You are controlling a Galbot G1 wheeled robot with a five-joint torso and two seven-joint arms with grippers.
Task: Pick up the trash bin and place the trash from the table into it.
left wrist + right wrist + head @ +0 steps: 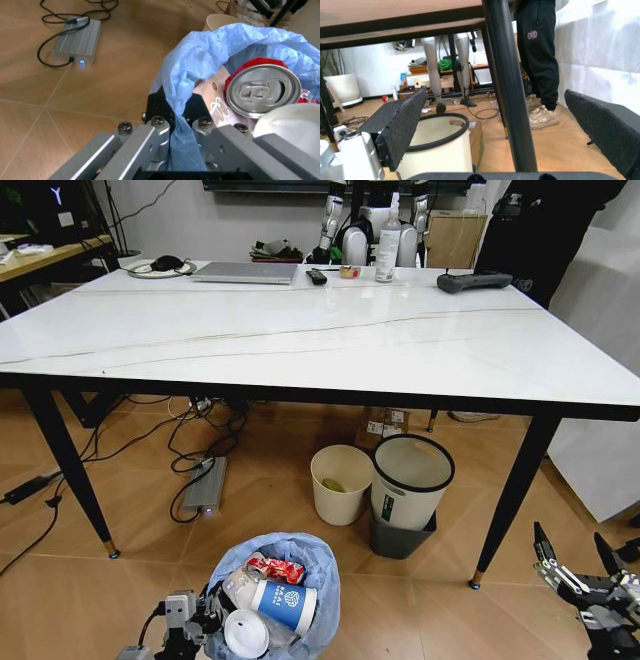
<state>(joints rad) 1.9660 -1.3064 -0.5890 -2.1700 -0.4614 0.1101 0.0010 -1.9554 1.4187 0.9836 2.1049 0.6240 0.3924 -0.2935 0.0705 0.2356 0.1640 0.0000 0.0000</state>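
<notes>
At the lower left of the frame, the left tool [185,630] is clamped on the thin blue-bagged round trash bin [300,555] rim, which could tear or slip; the right tool [585,580] gapes unladen at lower right.

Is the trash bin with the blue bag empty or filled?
Filled: the trash bin holds a red can, a paper cup and a lid.

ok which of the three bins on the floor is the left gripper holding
The trash bin with the light-blue bag; the left gripper is shut on its rim. The cream bin and black-rimmed white bin stand untouched under the table.
</notes>
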